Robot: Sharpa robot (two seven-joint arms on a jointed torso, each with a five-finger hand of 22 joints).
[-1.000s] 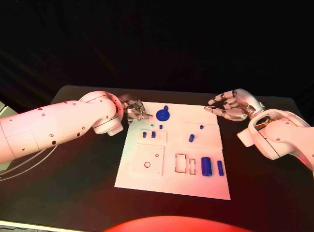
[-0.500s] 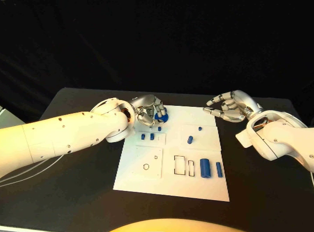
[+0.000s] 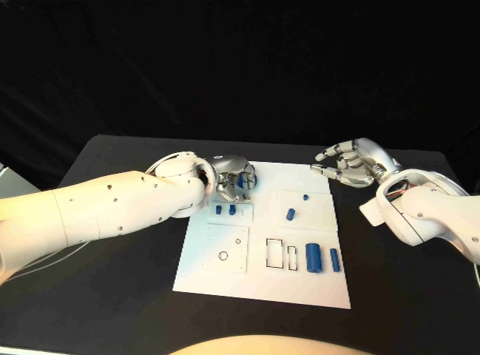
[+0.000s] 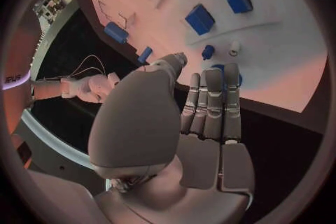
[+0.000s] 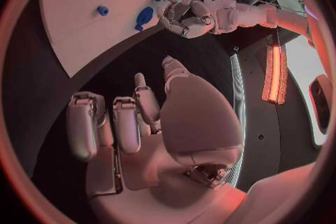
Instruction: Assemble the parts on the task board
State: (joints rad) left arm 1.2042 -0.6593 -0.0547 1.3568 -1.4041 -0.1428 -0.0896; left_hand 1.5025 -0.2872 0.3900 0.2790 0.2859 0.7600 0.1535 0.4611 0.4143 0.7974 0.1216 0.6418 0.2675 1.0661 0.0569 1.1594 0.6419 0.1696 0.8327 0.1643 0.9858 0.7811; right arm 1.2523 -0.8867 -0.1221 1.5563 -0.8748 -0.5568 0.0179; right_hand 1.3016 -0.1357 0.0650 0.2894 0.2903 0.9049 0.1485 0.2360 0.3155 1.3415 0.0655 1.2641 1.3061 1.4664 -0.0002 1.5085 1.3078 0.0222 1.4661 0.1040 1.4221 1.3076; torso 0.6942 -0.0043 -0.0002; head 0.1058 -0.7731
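The white task board lies mid-table. A blue round part sits at its far left corner. My left hand hangs over that corner, fingertips down at the round part, which still lies on the board; no grip shows. Close by lie two small blue blocks and a peg. My right hand hovers off the board's far right corner, fingers loosely spread, holding nothing. The right wrist view shows the left hand beside the round part.
More blue parts lie on the board: a short piece, a small peg, a thick cylinder and a slim bar next to outlined slots. Black table surrounds the board.
My left hand has moved from the board's left edge over the blue round part and lowered its fingers to it. The right hand has stayed in place.
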